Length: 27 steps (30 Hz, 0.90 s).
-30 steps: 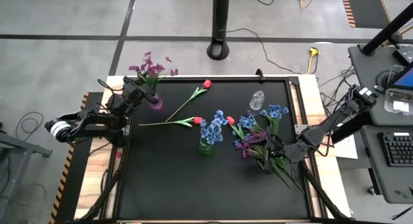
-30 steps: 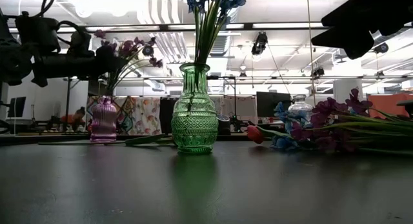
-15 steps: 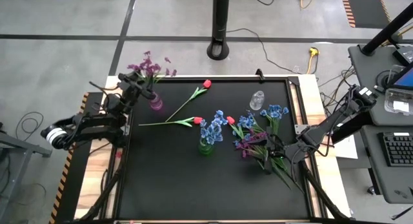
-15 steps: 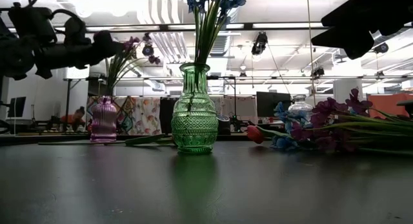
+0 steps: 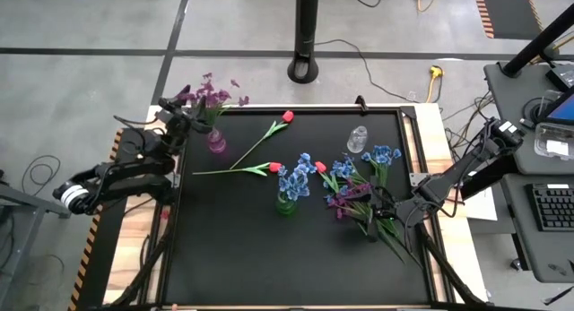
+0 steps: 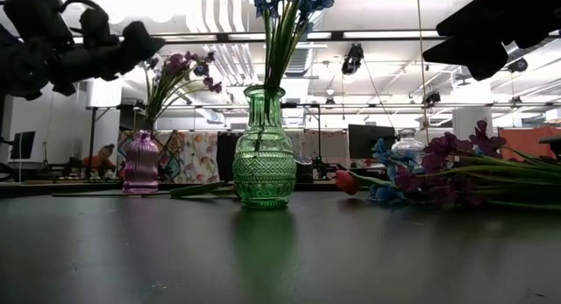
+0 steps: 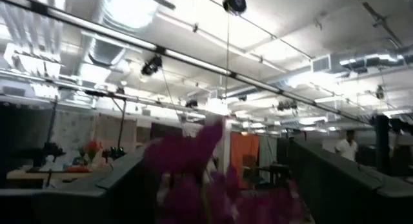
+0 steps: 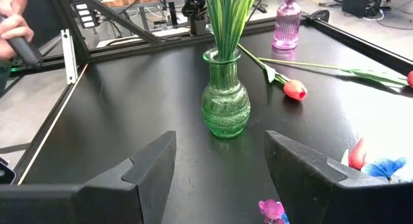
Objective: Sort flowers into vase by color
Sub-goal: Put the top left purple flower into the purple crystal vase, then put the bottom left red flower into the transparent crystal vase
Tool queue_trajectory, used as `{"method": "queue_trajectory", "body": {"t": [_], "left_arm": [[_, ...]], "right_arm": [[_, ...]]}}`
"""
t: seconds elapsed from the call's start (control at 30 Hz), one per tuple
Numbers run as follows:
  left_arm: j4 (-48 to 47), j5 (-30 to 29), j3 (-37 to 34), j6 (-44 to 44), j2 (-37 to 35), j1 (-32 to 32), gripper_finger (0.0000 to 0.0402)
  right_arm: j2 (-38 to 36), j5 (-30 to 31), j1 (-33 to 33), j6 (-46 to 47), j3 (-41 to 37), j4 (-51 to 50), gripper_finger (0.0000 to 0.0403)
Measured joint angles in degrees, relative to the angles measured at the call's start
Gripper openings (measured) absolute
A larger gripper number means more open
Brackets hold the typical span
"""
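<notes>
Purple flowers (image 5: 208, 94) stand with their stems in a pink-purple vase (image 5: 216, 142) at the table's far left. Blue flowers (image 5: 294, 179) stand in a green vase (image 5: 285, 204) at the middle. Two red tulips (image 5: 288, 116) (image 5: 274, 168) lie flat on the black table top, and a third (image 5: 320, 167) lies by a pile of blue and purple flowers (image 5: 359, 181) on the right. My left gripper (image 5: 175, 114) hangs in the air left of the purple blossoms (image 7: 193, 153), right up close to them. My right gripper (image 8: 219, 166) hovers open at the pile's near side, nothing between its fingers.
A clear glass vase (image 5: 358, 139) stands at the far right of the table top. A wooden rim (image 5: 429, 150) frames the black surface. A person's hand (image 8: 13, 24) shows beyond the table's edge. Open table lies along the near side.
My left gripper has risen from beside the purple flowers' stems and drawn back toward the table's far left corner, tipping upward. The purple flowers stay standing in their vase.
</notes>
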Motion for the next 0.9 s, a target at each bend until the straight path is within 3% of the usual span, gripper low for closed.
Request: {"method": "queue_trajectory", "body": {"t": [0.33,0.5,0.6,0.73,0.9], "left_arm": [[-4.98,-0.35,7.81,1.47,-2.80,0.00,0.0309],[-14.42,0.22,15.71,4.39,-5.11,-0.24,0.0309],[-29.91,1.65,23.49,5.82,-7.06,-1.29,0.0309],[-60.93,1.83,38.53,9.69,-7.87,-3.48,0.0309],[-92.13,6.21,56.55,16.15,-5.96,-7.11,0.0309]], "right_arm": [[0.00,-0.01,-0.02,0.00,0.00,0.00,0.0226],[0.00,-0.03,0.00,0.00,0.00,0.00,0.0226],[0.00,-0.03,-0.01,0.00,0.45,-0.39,0.0226],[0.00,-0.05,-0.02,0.64,3.17,-3.93,0.0226],[0.08,-0.08,0.00,10.96,9.69,-22.10,0.0226]]}}
